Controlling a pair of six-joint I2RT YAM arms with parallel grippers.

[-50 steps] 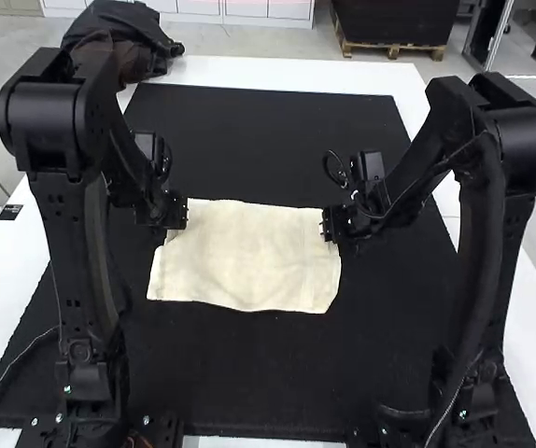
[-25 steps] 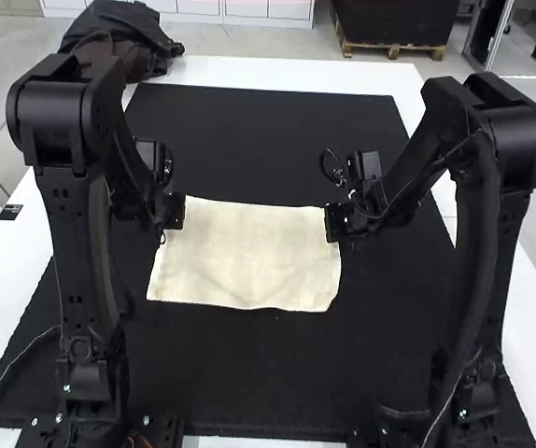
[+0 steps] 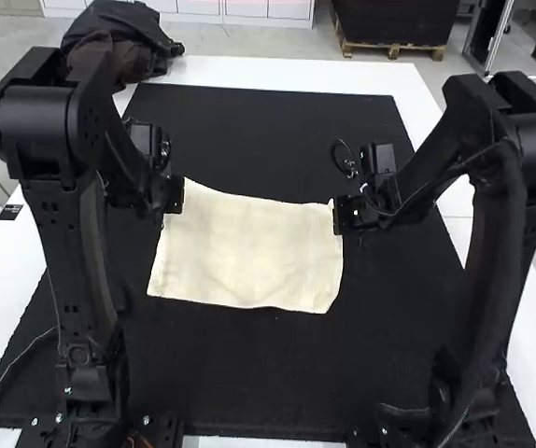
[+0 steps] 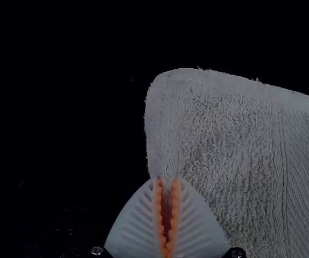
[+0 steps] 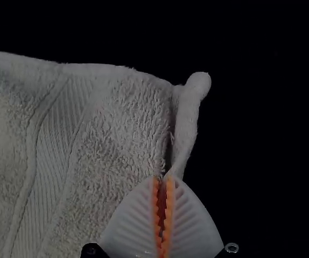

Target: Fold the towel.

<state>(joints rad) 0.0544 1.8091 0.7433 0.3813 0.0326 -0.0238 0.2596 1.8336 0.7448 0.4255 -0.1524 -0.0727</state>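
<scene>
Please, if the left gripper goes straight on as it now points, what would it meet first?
Probably the flat black mat beneath; the left gripper pinches the cream terry-cloth towel near a corner. How far below the mat lies is unclear.

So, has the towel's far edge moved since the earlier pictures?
Yes: in the high view, the towel's far edge shows closer to the mat's far edge.

The high view is brightly lit, while both wrist views are dim, their backgrounds near-black.
</scene>
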